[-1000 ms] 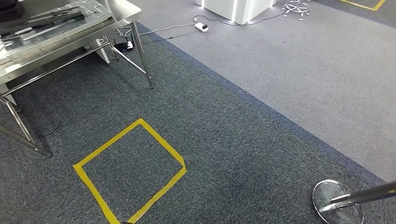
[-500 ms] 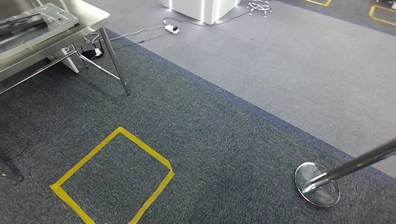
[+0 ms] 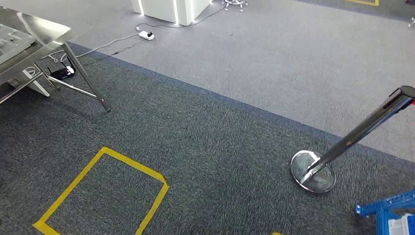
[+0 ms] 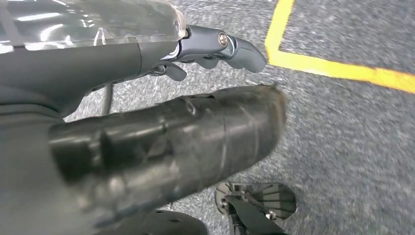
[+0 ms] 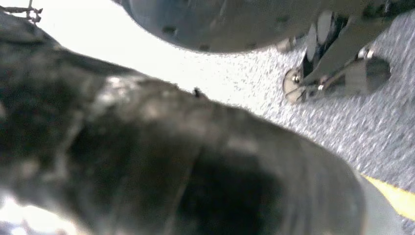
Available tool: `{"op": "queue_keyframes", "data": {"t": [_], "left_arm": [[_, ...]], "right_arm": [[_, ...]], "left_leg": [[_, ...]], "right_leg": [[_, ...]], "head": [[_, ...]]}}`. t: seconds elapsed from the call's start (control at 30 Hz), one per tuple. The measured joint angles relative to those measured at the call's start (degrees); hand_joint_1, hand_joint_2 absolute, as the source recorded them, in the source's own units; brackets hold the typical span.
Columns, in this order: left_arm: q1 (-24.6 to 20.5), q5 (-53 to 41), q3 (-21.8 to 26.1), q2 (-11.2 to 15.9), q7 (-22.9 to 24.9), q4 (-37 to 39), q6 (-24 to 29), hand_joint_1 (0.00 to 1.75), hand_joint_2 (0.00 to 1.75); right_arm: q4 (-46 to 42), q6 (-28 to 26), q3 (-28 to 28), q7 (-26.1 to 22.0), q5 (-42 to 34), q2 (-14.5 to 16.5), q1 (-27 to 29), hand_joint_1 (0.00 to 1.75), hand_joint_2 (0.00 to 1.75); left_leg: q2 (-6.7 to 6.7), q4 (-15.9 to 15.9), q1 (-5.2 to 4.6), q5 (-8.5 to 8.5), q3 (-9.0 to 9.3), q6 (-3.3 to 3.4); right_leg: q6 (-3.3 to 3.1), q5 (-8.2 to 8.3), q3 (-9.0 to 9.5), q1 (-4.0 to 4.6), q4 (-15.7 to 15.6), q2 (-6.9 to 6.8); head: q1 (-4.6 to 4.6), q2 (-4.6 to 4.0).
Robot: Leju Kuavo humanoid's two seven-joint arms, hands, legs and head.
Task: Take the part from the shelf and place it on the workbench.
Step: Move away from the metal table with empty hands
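The left hand [image 4: 147, 93] hangs over the dark carpet [image 3: 210, 147], fingers [image 4: 230, 46] lightly curled with nothing visibly in them. The right hand [image 5: 171, 161] is a dark blur — whether it grips anything, I cannot tell. The part cannot be made out. From the head view: the steel workbench [image 3: 44, 36] at far left, a yellow tape square [image 3: 105, 191] (on the carpet), a chrome stanchion [image 3: 342, 147], a blue rack [image 3: 386, 208].

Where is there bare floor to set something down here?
Free: the dark carpet between the yellow tape square and the stanchion base, and the light grey carpet beyond. Crowded: under the steel table, among legs and cables.
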Motion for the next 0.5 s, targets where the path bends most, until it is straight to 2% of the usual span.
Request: {"op": "queue_keyframes", "data": {"t": [0.03,0.07,0.1,0.13,0.17,0.2,0.27,0.3,0.33,0.37,0.4,0.43,0.5], "left_arm": [[0.07,0.0,0.05,0.0,-0.01,0.0,-0.03,0.0,0.0],[0.16,0.0,0.11,0.0,0.01,0.0,-0.07,0.0,0.0],[0.26,0.0,0.17,0.0,0.02,0.0,-0.1,0.0,0.0],[0.33,0.02,0.21,0.0,0.04,0.0,-0.13,0.0,0.0],[0.39,0.02,0.22,0.0,0.06,0.0,-0.16,0.0,0.0],[0.43,0.02,0.24,0.0,0.08,0.0,-0.18,0.0,0.0],[0.49,0.04,0.31,0.0,0.1,0.0,-0.28,0.0,0.0],[0.45,0.05,0.34,0.0,0.1,0.0,-0.34,0.0,0.0],[0.39,0.06,0.36,0.0,0.11,0.0,-0.41,0.0,0.0],[0.29,0.09,0.37,0.0,0.11,0.0,-0.47,0.0,0.0],[0.21,0.11,0.37,-0.02,0.1,0.0,-0.57,0.0,0.0],[0.18,0.14,0.38,-0.04,0.08,0.0,-0.66,0.0,0.0],[0.21,0.17,0.38,-0.11,-0.01,0.0,-0.84,0.0,0.0]], "right_arm": [[0.0,0.03,0.0,0.01,0.05,0.01,-0.04,0.0,0.0],[0.01,0.05,0.0,0.04,0.08,0.02,-0.03,0.0,0.0],[0.03,0.07,0.0,0.1,0.11,0.02,0.0,0.0,0.0],[0.05,0.08,0.0,0.19,0.13,0.03,0.05,0.0,0.0],[0.08,0.08,0.0,0.28,0.13,0.05,0.07,0.0,0.0],[0.1,0.08,0.0,0.34,0.13,0.07,0.08,0.0,0.0],[0.12,0.09,0.0,0.39,0.15,0.12,-0.02,0.0,0.0],[0.12,0.09,0.0,0.4,0.16,0.14,-0.04,0.0,0.0],[0.13,0.09,0.0,0.4,0.17,0.15,0.0,0.0,0.0],[0.13,0.09,0.0,0.42,0.19,0.16,0.07,0.0,0.0],[0.14,0.09,0.0,0.42,0.21,0.17,0.18,0.0,0.0],[0.14,0.1,0.0,0.43,0.23,0.18,0.23,0.0,0.0],[0.15,0.14,0.0,0.49,0.3,0.16,0.16,0.0,0.0]], "left_leg": [[-1.13,4.04,0.05,-1.95,-1.96,-0.12],[-1.66,7.7,0.09,-3.28,-3.79,-0.23],[-1.86,9.83,0.1,-3.52,-4.94,-0.29],[-1.94,9.77,0.14,-2.54,-5.1,-0.33],[-2.17,7.37,0.22,-0.54,-4.17,-0.33],[-2.93,3.42,0.37,1.9,-2.51,-0.32],[-5.33,-3.46,0.6,4.79,0.28,-0.23],[-6.11,-5.02,0.6,5.14,0.86,-0.06],[-6.24,-5.36,0.43,4.95,0.98,0.21],[-5.66,-5.42,0.33,5.08,1.04,0.61],[-4.97,-5.66,0.29,5.27,1.18,1.09],[-4.31,-5.98,0.28,5.52,1.35,1.55],[-2.8,-6.49,0.28,5.89,1.46,2.28]], "right_leg": [[-0.15,0.08,-0.11,0.01,0.0,0.6],[-0.2,0.11,-0.2,0.04,0.04,1.27],[-0.21,0.12,-0.23,0.07,0.09,2.0],[-0.19,0.1,-0.22,0.07,0.19,2.8],[-0.12,0.06,-0.2,0.04,0.34,3.61],[0.03,-0.03,-0.2,-0.01,0.57,4.41],[0.62,-0.34,-0.55,0.07,1.32,5.78],[1.0,-0.44,-0.8,0.1,1.6,6.31],[1.44,-0.44,-1.03,0.06,1.71,6.82],[1.85,-0.34,-1.19,-0.08,1.65,7.35],[2.18,-0.35,-1.3,-0.22,1.76,7.35],[2.45,-0.76,-1.61,-0.26,2.37,6.45],[2.8,-3.43,-3.73,-0.2,6.78,3.22]], "head": [[-0.07,0.0],[-0.06,0.0],[-0.07,0.0],[-0.06,0.0],[-0.07,0.0],[-0.07,0.0],[-0.05,0.0],[-0.04,0.0],[-0.03,0.0],[-0.03,0.0],[-0.03,0.0],[0.0,0.0],[0.07,0.0]]}}
